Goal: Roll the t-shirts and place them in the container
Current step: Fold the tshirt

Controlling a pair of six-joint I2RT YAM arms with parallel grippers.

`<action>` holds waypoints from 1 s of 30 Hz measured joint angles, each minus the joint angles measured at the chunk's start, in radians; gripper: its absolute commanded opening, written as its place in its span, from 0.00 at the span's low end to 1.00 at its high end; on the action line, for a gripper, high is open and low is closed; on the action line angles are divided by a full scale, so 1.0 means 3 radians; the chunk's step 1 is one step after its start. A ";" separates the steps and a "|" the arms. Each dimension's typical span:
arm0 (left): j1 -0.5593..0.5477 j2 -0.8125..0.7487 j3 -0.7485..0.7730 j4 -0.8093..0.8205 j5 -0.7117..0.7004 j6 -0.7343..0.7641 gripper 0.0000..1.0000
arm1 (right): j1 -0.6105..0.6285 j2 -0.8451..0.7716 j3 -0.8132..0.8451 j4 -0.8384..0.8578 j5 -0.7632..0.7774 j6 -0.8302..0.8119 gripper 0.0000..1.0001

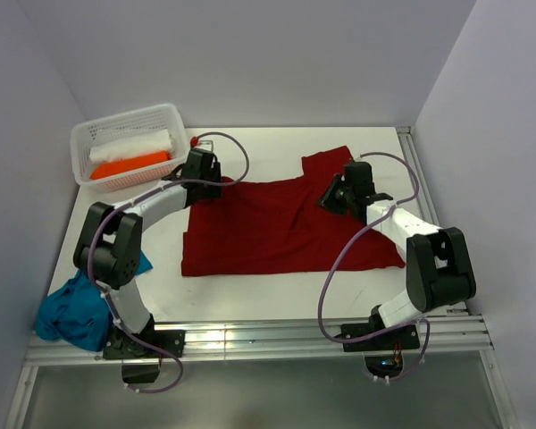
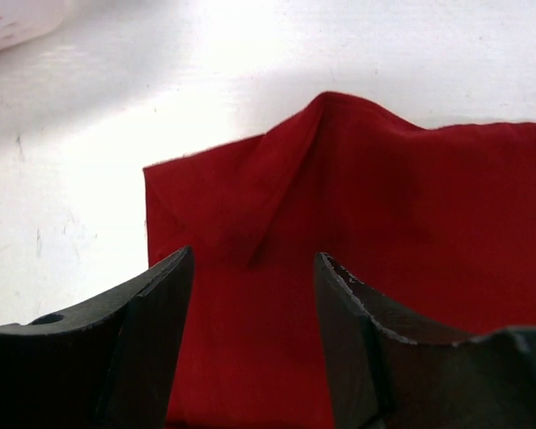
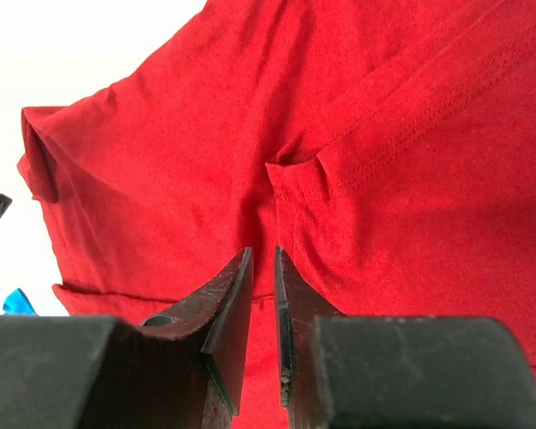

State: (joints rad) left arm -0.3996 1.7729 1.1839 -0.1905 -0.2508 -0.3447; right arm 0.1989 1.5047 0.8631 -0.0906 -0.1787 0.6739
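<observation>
Black fingers of the right pincer (image 3: 263, 255) sit nearest the lens, drawn almost together with only a thin slit between them. A puckered ridge of the dark red t-shirt (image 1: 277, 223) lies beyond the tips, so I judge the pincer empty, hovering above the cloth.

Left pincer (image 2: 255, 259): jaws about half apart, straddling the shirt's corner. A raised fold stands just beyond the tips, nothing gripped yet.

Shirt lies spread flat across the middle of the table (image 1: 268, 147), the left pincer at the far left corner and the right one over its right part, with a sleeve poking out toward the back on the right side.

Further out: white perforated basket (image 1: 85, 134) at the far left holds a white roll (image 1: 134, 145) and an orange roll (image 1: 129, 165). The teal t-shirt (image 1: 71, 308) is heaped by the left arm's base, well apart from the red one.

Step in hand, by my reading: taking hold of the far left corner to begin the first fold or roll.
- Left jaws should close on the doubled edge, not on the single layer below.
- Match grip depth on both sides so the edge lifts level.
- Keep the cloth lightly taut between the arms; slack will skew the roll.
- Tuck the stray sleeve in first.
</observation>
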 measured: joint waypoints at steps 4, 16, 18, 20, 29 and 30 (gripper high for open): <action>0.0010 0.0282 0.0243 -0.0072 -0.0024 0.0122 0.52 | 0.0000 -0.0004 -0.0008 0.0008 -0.0041 0.0005 0.22; 0.0027 0.0740 0.0591 -0.0338 -0.0177 0.0239 0.36 | 0.0000 -0.0004 -0.0008 0.0029 -0.0084 0.0028 0.22; 0.0029 0.0767 0.0607 -0.0369 -0.0217 0.0237 0.30 | 0.0000 -0.0004 -0.0008 0.0028 -0.0083 0.0028 0.22; 0.0033 0.0791 0.0626 -0.0409 -0.0270 0.0235 0.16 | 0.0001 -0.0004 -0.0008 0.0028 -0.0083 0.0029 0.22; 0.0038 0.0844 0.0793 -0.0529 -0.0533 0.0244 0.01 | -0.0001 -0.0004 -0.0008 0.0028 -0.0055 0.0028 0.22; 0.0038 0.0844 0.0805 -0.0530 -0.0558 0.0245 0.00 | -0.0001 -0.0004 -0.0008 0.0028 -0.0050 0.0028 0.22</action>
State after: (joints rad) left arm -0.3882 2.0262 1.4254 -0.3496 -0.4183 -0.2710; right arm 0.1986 1.5036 0.8608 -0.0822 -0.1936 0.6823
